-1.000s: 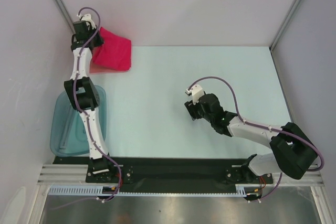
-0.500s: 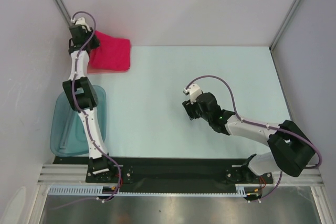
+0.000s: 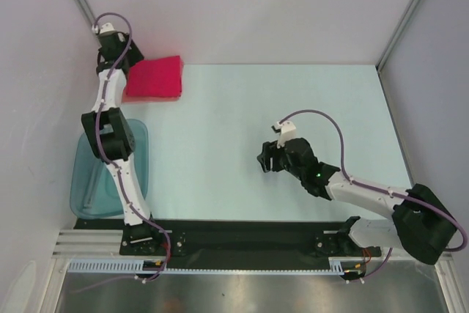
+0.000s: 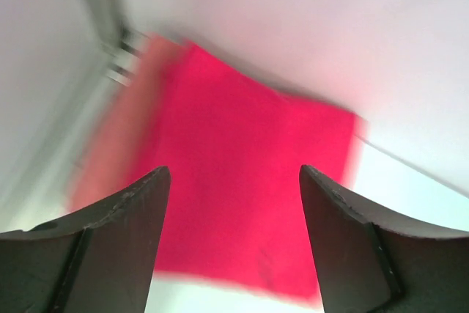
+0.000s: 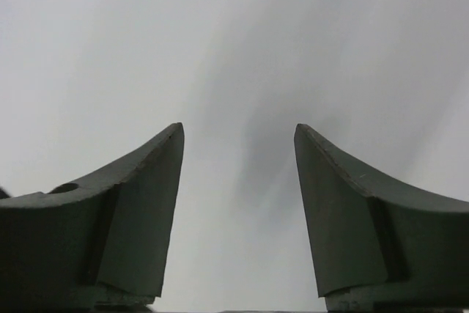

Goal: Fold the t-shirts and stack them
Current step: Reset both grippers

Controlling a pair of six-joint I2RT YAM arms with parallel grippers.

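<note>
Top external view: bright crimson-red folded t-shirt (image 3: 155,78) lies in the far-left corner of the pale table (image 3: 293,108), close against the back wall.
Second shirt: paler salmon-pink t-shirt (image 4: 121,133) shows only as a strip along the left edge of the red one in the left wrist view. It looks to lie underneath, though blur leaves this uncertain.
Left gripper (image 4: 233,174): fingers spread apart, holding nothing. It hangs above the stack at that far-left corner, arm stretched out long.
Right gripper (image 5: 238,131): fingers likewise parted and empty, over bare table near the middle, well apart from the shirts.
Translucent teal plastic tub (image 3: 88,181): near-left, beside the left arm, nothing visible inside.
Key relation: red cloth lies below and ahead of the left fingers, filling the gap between them in the wrist view. The fold is close to square, its slightly longer side running left-right along the back wall. The left arm is far nearer, and the right would have to cross most of the table.
Stage (judgement): both shirts appear folded and stacked, so the task looks at or close to its end.
Risk (judgement): any descent of the open left fingers could snag the top layer and shift the stack.
</note>
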